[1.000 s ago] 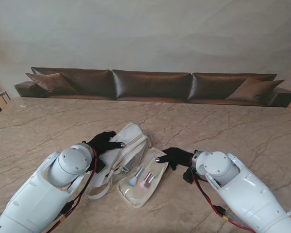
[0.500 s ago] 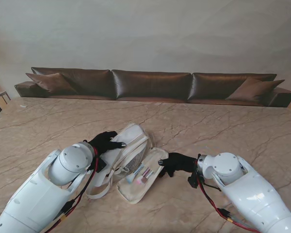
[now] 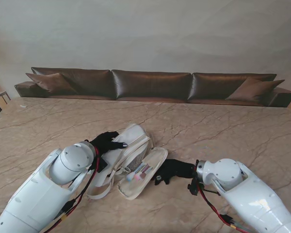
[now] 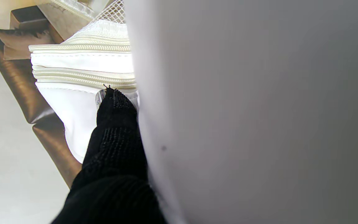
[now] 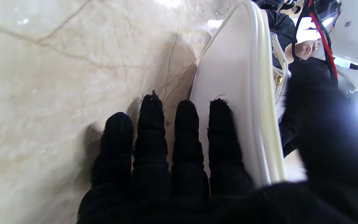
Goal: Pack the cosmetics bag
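My left hand (image 3: 106,141) holds the bag (image 3: 127,145) down. My right hand (image 3: 173,170), fingers together under the flap (image 3: 146,172), should lift slowly.

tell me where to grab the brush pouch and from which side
Grip the brush pouch by its raised long right edge, coming from the robot's right, where the right robot hand already sits. That rim stands up off the table, so fingers can slip under and the thumb over.

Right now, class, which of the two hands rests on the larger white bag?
The left hand: it lies on the white cosmetics bag, while the right hand lifts the clear pouch's edge.
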Controlling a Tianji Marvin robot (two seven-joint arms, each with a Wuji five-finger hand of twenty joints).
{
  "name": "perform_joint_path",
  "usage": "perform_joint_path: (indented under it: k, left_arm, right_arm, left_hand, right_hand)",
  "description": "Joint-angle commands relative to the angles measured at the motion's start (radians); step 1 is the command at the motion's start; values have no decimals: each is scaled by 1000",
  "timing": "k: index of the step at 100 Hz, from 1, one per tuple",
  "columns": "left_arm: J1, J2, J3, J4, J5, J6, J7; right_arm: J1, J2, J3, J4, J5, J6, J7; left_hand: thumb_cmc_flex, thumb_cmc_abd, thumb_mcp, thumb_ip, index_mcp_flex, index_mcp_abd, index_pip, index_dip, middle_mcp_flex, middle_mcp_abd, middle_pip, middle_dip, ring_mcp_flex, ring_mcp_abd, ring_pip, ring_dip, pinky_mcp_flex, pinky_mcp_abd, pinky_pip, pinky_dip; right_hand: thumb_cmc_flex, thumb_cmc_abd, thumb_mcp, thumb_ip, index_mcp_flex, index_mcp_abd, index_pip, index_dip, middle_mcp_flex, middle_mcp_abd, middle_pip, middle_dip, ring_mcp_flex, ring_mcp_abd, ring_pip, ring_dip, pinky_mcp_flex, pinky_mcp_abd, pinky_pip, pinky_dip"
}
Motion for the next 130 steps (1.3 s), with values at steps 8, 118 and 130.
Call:
perform_joint_path:
  k: [8, 118, 130]
  left_arm:
    - [-5, -6, 3, -15, -19, 6, -9]
    - [-82, -3, -16, 65, -312, 162, -178]
    - [-78, -14, -13, 75, -302, 154, -139]
  right_arm:
    - [18, -20, -33, 16, 12, -5, -5]
    - [166, -73, -263, 153, -128, -133, -203]
    - [165, -76, -268, 154, -126, -140, -214]
  left_hand:
    - [113, 61, 123, 64, -13, -95, 33, -84, 86, -114, 143, 31, 29, -6, 24, 7, -4, 6, 34, 25]
    - [-239, 182, 63, 114, 231, 133, 96, -148, 386, -186, 301, -15, 265, 13, 102, -177, 195, 61, 163, -109]
    - [-232, 169, 66, 111, 177, 78, 44, -193, 315, -157, 265, -25, 191, 24, 76, -181, 127, 45, 144, -124]
  right_hand:
    - [17, 52, 249, 54, 6, -68, 11, -3, 37, -26, -31, -11, 40, -10, -9, -15, 13, 72, -45, -4]
    - [-75, 58, 551, -58, 1, -77, 55, -17, 49, -22, 6, 4, 68, -4, 49, 3, 25, 90, -11, -12]
    - [-81, 56, 554, -58, 1, -80, 57, -19, 53, -22, 6, 4, 71, -3, 52, 4, 24, 91, -10, -12]
